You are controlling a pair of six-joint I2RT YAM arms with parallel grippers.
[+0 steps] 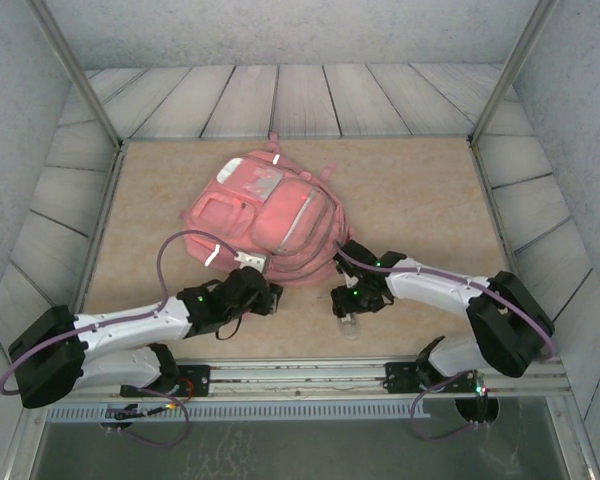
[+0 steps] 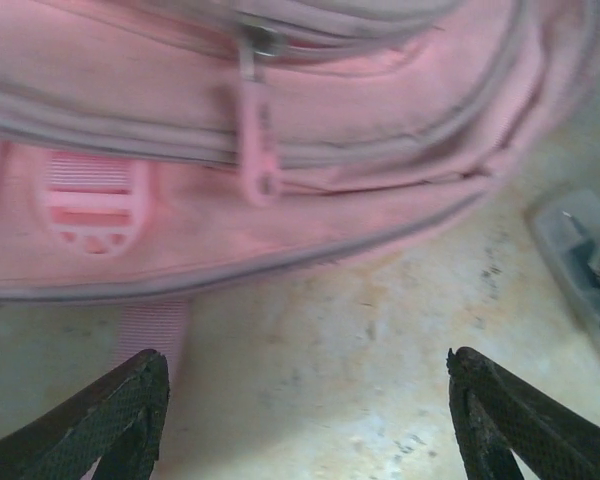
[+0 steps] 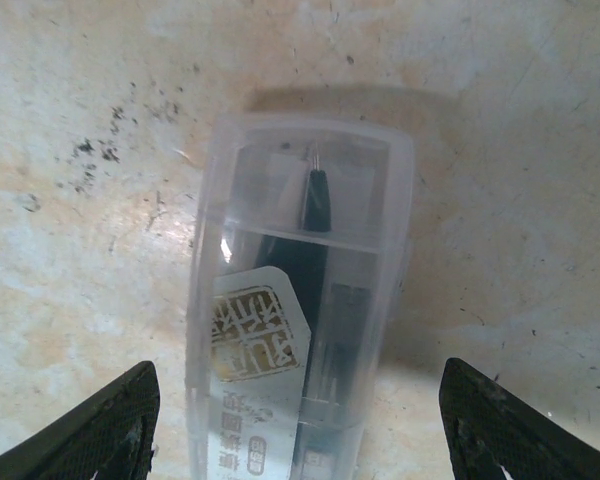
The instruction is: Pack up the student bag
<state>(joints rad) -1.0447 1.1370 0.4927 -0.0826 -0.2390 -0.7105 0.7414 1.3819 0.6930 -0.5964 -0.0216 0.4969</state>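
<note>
Nearest to me, the right gripper point(image 3: 298, 415) hangs over a clear plastic case point(image 3: 300, 290) that lies flat on the table point(image 1: 420, 200). Its jaws stand wide, one finger on each side of the case, not touching it. A little further, the left gripper point(image 2: 305, 405) is also spread wide, with bare table between its fingers, just before the near edge of the student bag point(image 1: 265, 215). The bag lies flat around the middle of the table, a zipper pull point(image 2: 260, 150) on the side toward this gripper.
</note>
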